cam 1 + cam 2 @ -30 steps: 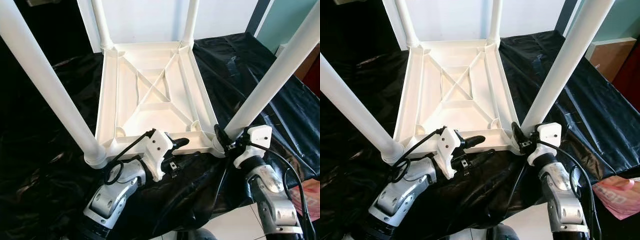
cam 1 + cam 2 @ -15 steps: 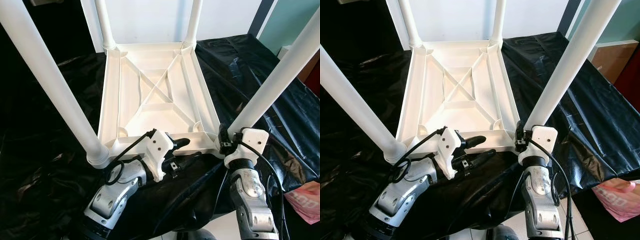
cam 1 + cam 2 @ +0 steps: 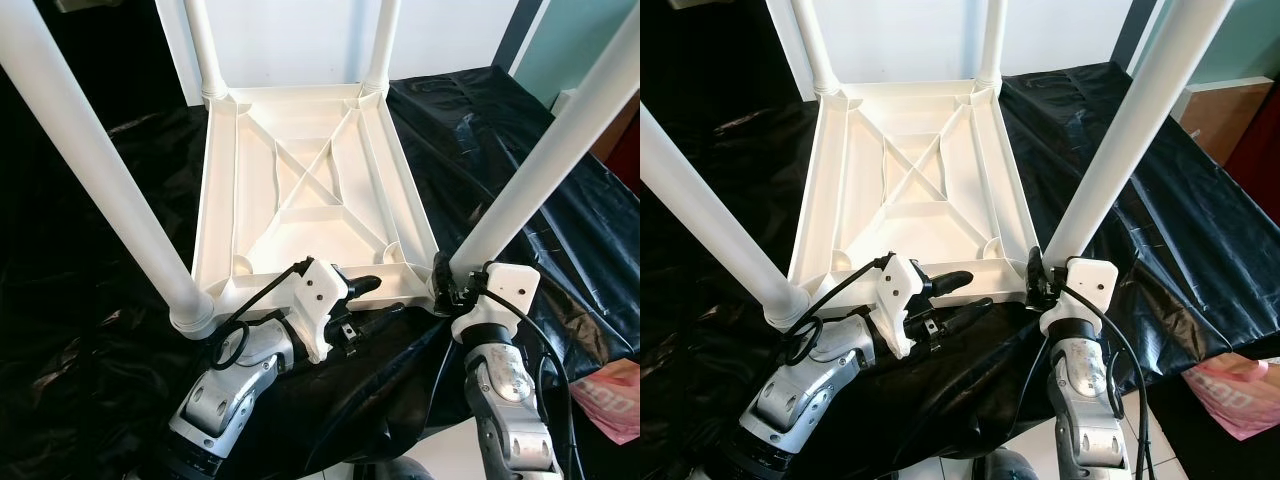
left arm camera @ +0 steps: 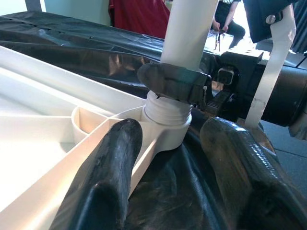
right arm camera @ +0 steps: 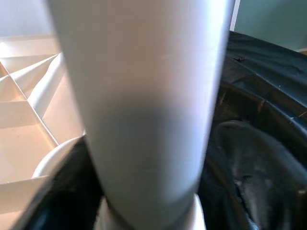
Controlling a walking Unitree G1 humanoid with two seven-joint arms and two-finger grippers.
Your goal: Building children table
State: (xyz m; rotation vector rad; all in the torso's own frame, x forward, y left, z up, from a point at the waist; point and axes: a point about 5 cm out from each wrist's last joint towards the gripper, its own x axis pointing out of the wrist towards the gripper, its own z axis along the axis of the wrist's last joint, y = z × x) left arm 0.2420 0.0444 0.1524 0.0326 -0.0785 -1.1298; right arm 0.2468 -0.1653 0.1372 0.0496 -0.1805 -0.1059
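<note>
The white plastic children table [image 3: 300, 215] lies upside down on a black sheet [image 3: 90, 300], its four white legs pointing up. My right gripper [image 3: 446, 287] is shut on the near right leg [image 3: 530, 185] just above its threaded socket [image 4: 165, 120]; that leg [image 5: 144, 105] stands between its fingers in the right wrist view. My left gripper [image 3: 385, 296] is open at the table's near rim [image 3: 395, 290], one finger [image 4: 110, 172] lying over the rim and the other finger [image 4: 240, 163] above the sheet. The near left leg [image 3: 100, 170] stands upright in its corner.
The black sheet spreads on the left, right and near sides of the table. A pink packet [image 3: 612, 398] lies on the floor at the lower right. A brown cabinet [image 3: 1220, 108] stands at the far right. A seated person [image 4: 230, 19] and red cloth [image 4: 139, 17] are beyond the sheet.
My right wrist has turned around the base of the near right leg and its forearm has swung in towards the middle. The left arm has stayed put.
</note>
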